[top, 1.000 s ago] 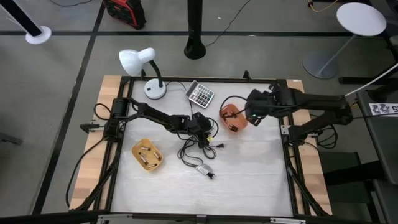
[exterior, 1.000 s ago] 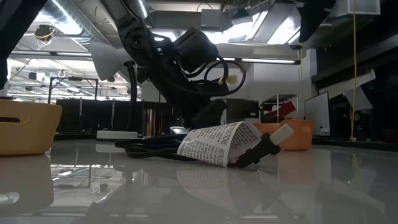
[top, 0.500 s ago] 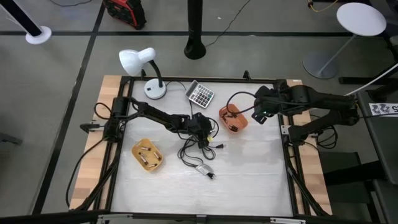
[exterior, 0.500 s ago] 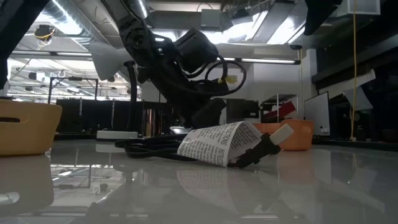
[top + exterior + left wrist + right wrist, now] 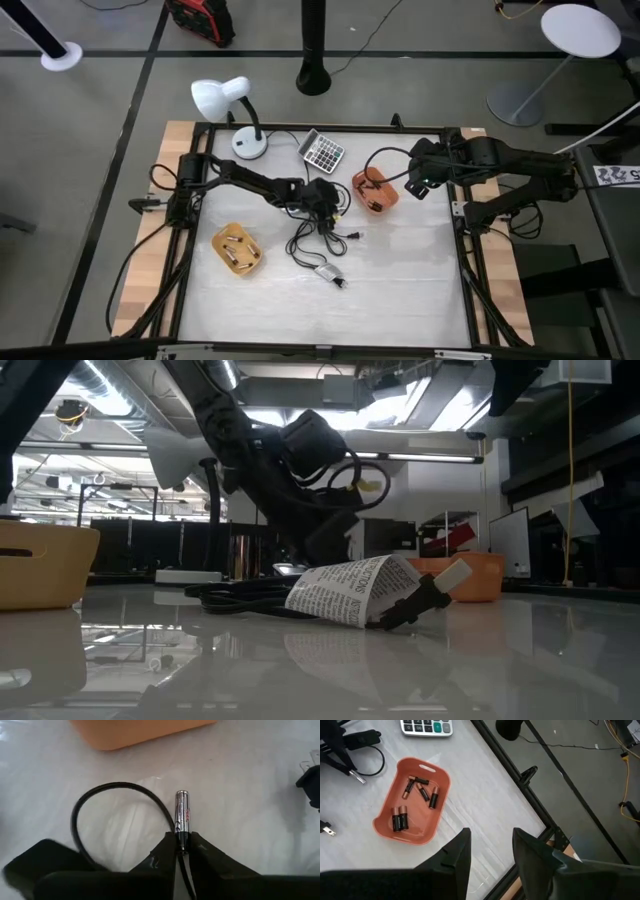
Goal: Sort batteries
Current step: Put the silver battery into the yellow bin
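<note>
Left tool [image 5: 181, 851] has closed on silvery battery [image 5: 182, 815].

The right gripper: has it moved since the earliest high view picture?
Yes. The right gripper has pulled back from above the orange tray, toward the table's right edge, and its fingers are open.

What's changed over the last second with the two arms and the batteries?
The left pincer closed on a silvery battery beside the black cable. The right pincer drew back from over the orange tray toward the table's right edge and stays open. Trays, calculator and lamp unchanged.
</note>
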Tool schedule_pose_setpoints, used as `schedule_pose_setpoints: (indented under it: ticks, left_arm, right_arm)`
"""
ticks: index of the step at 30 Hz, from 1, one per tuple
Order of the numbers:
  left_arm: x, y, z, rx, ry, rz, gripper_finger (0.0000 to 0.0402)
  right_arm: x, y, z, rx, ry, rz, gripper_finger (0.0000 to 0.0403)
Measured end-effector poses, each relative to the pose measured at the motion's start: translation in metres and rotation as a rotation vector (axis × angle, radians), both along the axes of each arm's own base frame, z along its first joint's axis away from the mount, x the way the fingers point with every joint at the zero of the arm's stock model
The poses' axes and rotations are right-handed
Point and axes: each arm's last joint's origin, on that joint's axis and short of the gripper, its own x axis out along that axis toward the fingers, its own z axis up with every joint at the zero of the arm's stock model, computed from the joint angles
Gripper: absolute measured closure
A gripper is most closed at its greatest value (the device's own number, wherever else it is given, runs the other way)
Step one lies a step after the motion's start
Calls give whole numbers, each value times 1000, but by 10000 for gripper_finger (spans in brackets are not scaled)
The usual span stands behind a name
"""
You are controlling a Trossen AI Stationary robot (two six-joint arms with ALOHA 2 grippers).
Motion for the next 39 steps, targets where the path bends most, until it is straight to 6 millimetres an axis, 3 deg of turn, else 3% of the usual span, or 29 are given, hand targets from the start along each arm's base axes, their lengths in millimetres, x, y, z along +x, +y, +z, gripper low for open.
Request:
schedule_pose_setpoints:
  ticks: [13,20,27,32,39]
  left_arm:
    - [-6,-1,48,-17,-119,-7,368]
    - [-25,-4,86,-20,-103,-42,373]
    - [-67,-9,133,-23,-23,-58,365]
    - [-113,-17,154,-89,150,-96,370]
    - [-174,-36,169,-295,431,-81,361]
  right_arm:
    - [0,0,0,3,-4,1,265]
    - [-6,0,3,-1,-15,7,265]
    - [-28,-1,-10,-24,-61,-28,265]
    - [-40,-1,-42,8,-143,-36,265]
    - [-47,4,-86,202,-258,38,265]
